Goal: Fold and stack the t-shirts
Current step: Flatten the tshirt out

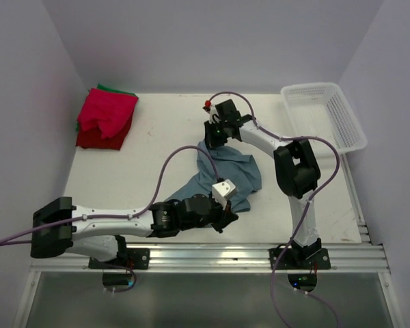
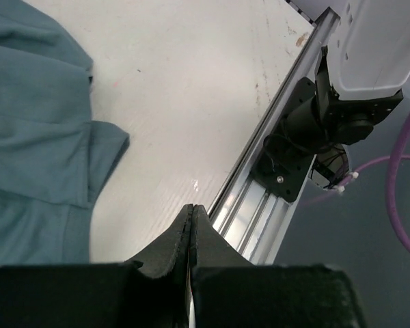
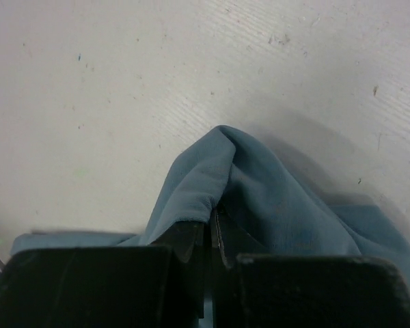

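**R claw on far corner, L claw beside near hem**

On the surface (image 1: 143, 150), the blue-grey tee (image 1: 240, 171) lies crumpled around the middle, w/ its long axis running roughly far to near. The red folded tees (image 1: 102, 119) sit stacked at far left, well apart from it. The right claw (image 3: 212, 222) is clenched on a raised fold at the tee's far end; wrist cam shows cloth pinched btwn its fingers. The left claw (image 2: 192, 210) is pressed closed w/ no cloth visible in it, over bare surface nr the front rail (image 2: 260, 198). The tee lies just beside it, on the far side. My read: L is nearer the near hem, so it must release and reach that way.
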